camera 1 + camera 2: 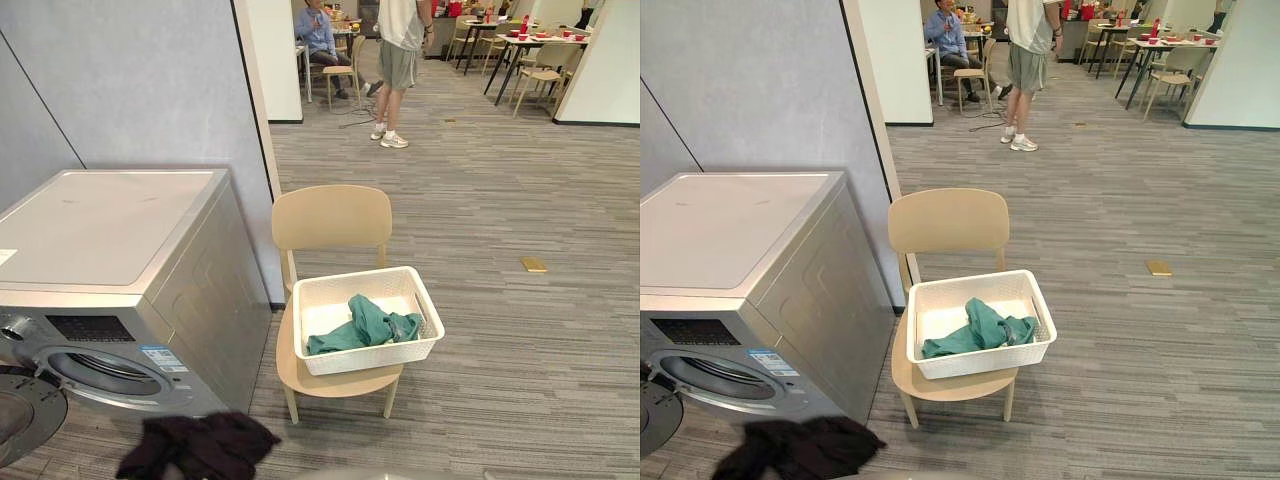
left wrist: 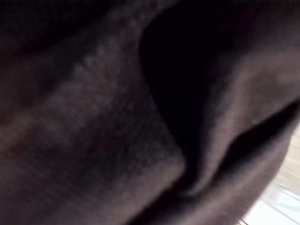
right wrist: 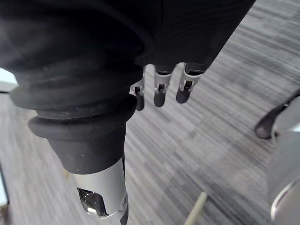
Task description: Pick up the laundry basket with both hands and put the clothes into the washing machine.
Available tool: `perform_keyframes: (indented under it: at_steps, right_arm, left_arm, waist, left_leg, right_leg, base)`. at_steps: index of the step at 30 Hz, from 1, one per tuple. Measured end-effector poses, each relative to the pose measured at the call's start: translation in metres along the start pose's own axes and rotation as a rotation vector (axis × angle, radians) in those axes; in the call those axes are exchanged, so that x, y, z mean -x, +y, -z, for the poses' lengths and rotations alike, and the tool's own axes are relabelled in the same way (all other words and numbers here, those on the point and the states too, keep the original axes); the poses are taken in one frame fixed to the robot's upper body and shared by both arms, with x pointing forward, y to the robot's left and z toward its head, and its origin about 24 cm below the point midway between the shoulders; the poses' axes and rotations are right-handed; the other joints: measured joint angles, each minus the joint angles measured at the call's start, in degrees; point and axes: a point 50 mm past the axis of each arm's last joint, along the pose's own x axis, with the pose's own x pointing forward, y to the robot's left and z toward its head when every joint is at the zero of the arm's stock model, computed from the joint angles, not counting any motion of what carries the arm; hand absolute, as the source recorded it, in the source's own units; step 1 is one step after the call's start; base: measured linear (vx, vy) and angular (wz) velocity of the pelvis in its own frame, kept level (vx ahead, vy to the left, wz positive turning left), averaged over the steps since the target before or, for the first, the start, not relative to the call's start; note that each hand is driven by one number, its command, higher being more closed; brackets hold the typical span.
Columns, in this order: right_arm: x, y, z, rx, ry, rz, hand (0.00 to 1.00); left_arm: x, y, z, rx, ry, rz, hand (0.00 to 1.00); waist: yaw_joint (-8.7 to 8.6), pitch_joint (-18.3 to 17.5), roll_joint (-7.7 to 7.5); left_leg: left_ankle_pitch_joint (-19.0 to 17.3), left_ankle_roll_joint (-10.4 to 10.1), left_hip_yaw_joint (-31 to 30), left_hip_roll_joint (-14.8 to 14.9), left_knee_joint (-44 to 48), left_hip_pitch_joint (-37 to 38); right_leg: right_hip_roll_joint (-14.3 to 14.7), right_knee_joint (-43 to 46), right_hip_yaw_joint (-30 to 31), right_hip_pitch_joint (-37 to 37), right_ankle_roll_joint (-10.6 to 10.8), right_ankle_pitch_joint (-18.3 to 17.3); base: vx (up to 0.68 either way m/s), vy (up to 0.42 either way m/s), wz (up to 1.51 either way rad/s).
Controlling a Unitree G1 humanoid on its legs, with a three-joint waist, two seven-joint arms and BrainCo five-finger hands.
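Grey washing machine [image 1: 110, 260] stands at the left, its door open. Right of it, a beige chair [image 1: 330, 215] carries the white perforated basket [image 1: 372, 357], a green garment [image 1: 365, 325] crumpled inside. Dark cloth [image 1: 200, 447] bunches nearest, before the machine, held in the left hand. The right hand [image 3: 160, 91] hangs loose-fingered, empty.

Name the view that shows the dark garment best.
Left eye view: the dark garment shows most of its bunched outline, low by the washer. The right eye view gives much the same. The left wrist view gives close folds; the right wrist view shows the right hand, empty.
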Motion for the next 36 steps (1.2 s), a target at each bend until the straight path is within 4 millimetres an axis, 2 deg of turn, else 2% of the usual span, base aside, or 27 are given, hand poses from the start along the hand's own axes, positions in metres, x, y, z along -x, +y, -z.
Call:
perform_keyframes:
  at_steps: [1,4,9,10,11,19,22,24,26,28,29,31,32,33,34,35,36]
  right_arm:
    - [-0.001,-0.001,0.004,-0.027,0.021,0.008,0.0]
    - [-0.003,-0.003,0.012,-0.07,0.062,0.035,0.0]
    - [-0.003,0.003,0.024,-0.074,0.134,0.029,0.0]
    - [-0.004,0.005,0.025,-0.074,0.142,0.024,0.0]
    - [-0.005,0.022,0.033,-0.05,0.2,-0.011,0.0]
    - [-0.005,0.025,0.034,-0.03,0.202,-0.028,0.0]
    - [-0.006,0.028,0.033,-0.011,0.202,-0.044,0.0]
    - [-0.007,0.033,0.033,0.005,0.211,-0.059,0.0]
    - [-0.01,0.048,0.03,0.058,0.217,-0.107,0.0]
    - [-0.014,0.068,0.019,0.115,0.187,-0.174,0.0]
    - [-0.015,0.073,0.014,0.144,0.173,-0.195,0.0]
    - [-0.02,0.083,0.002,0.182,0.134,-0.227,0.0]
    - [-0.023,0.093,-0.012,0.187,0.09,-0.249,0.0]
    - [-0.025,0.098,-0.026,0.186,0.043,-0.261,0.0]
    - [-0.026,0.101,-0.03,0.184,0.024,-0.265,0.0]
    - [-0.026,0.102,-0.035,0.182,0.001,-0.267,0.0]
    - [-0.027,0.106,-0.044,0.174,-0.03,-0.27,0.0]
  left_arm:
    - [-0.001,0.003,0.005,0.005,0.029,-0.009,1.0]
    - [-0.001,0.006,0.017,0.022,0.085,-0.019,1.0]
    - [-0.004,-0.013,0.023,-0.001,0.14,0.032,1.0]
    - [-0.005,-0.015,0.022,-0.017,0.139,0.038,1.0]
    - [-0.011,-0.026,0.01,-0.079,0.12,0.071,1.0]
    - [-0.011,-0.026,0.011,-0.076,0.12,0.069,1.0]
    - [-0.011,-0.026,0.01,-0.074,0.12,0.069,1.0]
    - [-0.012,-0.026,0.008,-0.065,0.114,0.068,1.0]
    - [-0.013,-0.028,0.003,-0.056,0.09,0.079,1.0]
    - [-0.016,-0.04,-0.011,-0.064,0.043,0.117,1.0]
    - [-0.016,-0.051,-0.018,-0.061,0.017,0.149,1.0]
    - [-0.012,-0.077,-0.029,-0.055,-0.043,0.227,1.0]
    - [-0.009,-0.09,-0.033,-0.063,-0.069,0.271,1.0]
    - [-0.005,-0.098,-0.031,-0.076,-0.074,0.302,1.0]
    - [-0.004,-0.101,-0.032,-0.073,-0.075,0.309,1.0]
    - [-0.004,-0.101,-0.032,-0.074,-0.078,0.307,1.0]
    - [-0.004,-0.098,-0.029,-0.077,-0.069,0.289,1.0]
  waist:
    - [0.02,0.1,0.5]
    - [0.04,0.2,0.22]
    - [0.08,0.2,0.24]
    - [0.08,0.2,0.24]
    - [0.18,2.8,-1.87]
    - [0.15,2.2,-1.88]
    - [0.17,1.6,-1.89]
    - [-0.05,1.3,-2.11]
    - [0.46,1.9,-2.62]
    - [0.87,3.9,-2.83]
    - [1.44,4.4,-2.17]
    - [1.82,4.6,-2.2]
    - [1.8,5.3,-1.42]
    - [1.39,6.1,-2.13]
    - [1.6,6.1,-1.85]
    - [1.59,6.2,-2.04]
    - [1.29,6.6,-0.99]
  left_leg:
    - [0.2,-0.3,0.2,0.0,-0.8,0.8]
    - [0.8,-1.0,1.1,0.1,-3.4,2.4]
    - [1.9,-1.2,1.4,0.2,-5.7,4.2]
    - [1.9,-1.2,1.5,0.3,-5.9,4.3]
    - [2.6,-1.6,2.6,0.6,-9.5,7.7]
    - [2.6,-1.7,3.5,1.1,-10.3,7.1]
    - [4.0,-2.2,4.4,1.5,-13.3,7.2]
    - [5.0,-2.4,4.3,1.6,-14.9,7.1]
    - [5.8,-2.4,3.3,1.7,-14.6,5.9]
    - [6.2,-2.4,0.2,1.9,-12.2,3.2]
    - [6.4,-2.4,-2.6,1.8,-10.6,0.4]
    - [8.8,-2.6,-9.4,0.8,-9.4,-4.2]
    - [12.4,-2.7,-12.6,-0.3,-9.8,-6.6]
    - [16.3,-2.6,-12.2,-1.9,-12.1,-7.8]
    - [15.0,-1.4,-8.2,-1.8,-10.4,-8.2]
    - [12.0,0.9,-2.4,-0.3,-5.9,-9.0]
    - [7.0,1.9,4.6,3.4,-0.1,-8.9]
  right_leg:
    - [0.0,-0.3,0.4,0.5,0.0,0.0]
    - [0.2,-0.7,1.2,0.9,0.0,0.1]
    - [0.5,-2.2,1.2,1.7,0.0,0.4]
    - [0.6,-2.7,1.2,2.1,0.1,0.6]
    - [1.0,-4.5,0.9,4.4,0.1,0.7]
    - [1.3,-4.5,1.5,3.4,-0.1,0.8]
    - [2.0,-5.6,2.5,2.2,-0.4,1.7]
    - [2.3,-5.9,2.5,1.5,-0.4,1.8]
    - [2.5,-4.7,1.9,0.8,-0.4,1.8]
    - [2.6,-1.5,-1.8,-0.6,-0.4,1.8]
    - [2.6,-0.2,-4.7,-1.8,-0.4,1.8]
    - [1.9,1.5,-11.7,-3.2,-0.6,1.7]
    - [1.0,3.2,-15.7,-4.3,-0.6,1.7]
    - [-1.3,3.9,-19.4,-4.8,-2.3,1.8]
    - [-1.9,3.4,-21.0,-4.2,-2.9,1.6]
    - [-2.6,3.2,-23.6,-3.4,-3.5,1.2]
    - [-3.9,4.7,-26.8,-2.4,-3.6,1.1]
  base:
    - [0.01,-0.008,-0.1]
    - [-0.01,-0.025,-0.17]
    - [0.06,-0.014,-0.03]
    - [0.06,-0.01,-0.04]
    - [0.0,0.0,0.0]
    - [0.0,-0.001,-0.05]
    - [-0.01,-0.015,-0.13]
    - [0.03,-0.021,0.0]
    - [0.05,-0.038,0.19]
    - [-0.01,-0.072,0.84]
    - [-0.05,-0.084,1.78]
    - [-0.05,-0.052,2.04]
    - [-0.1,-0.02,2.19]
    - [-0.09,0.009,2.02]
    - [-0.06,0.001,1.58]
    - [0.04,-0.024,1.33]
    - [0.06,-0.023,1.28]
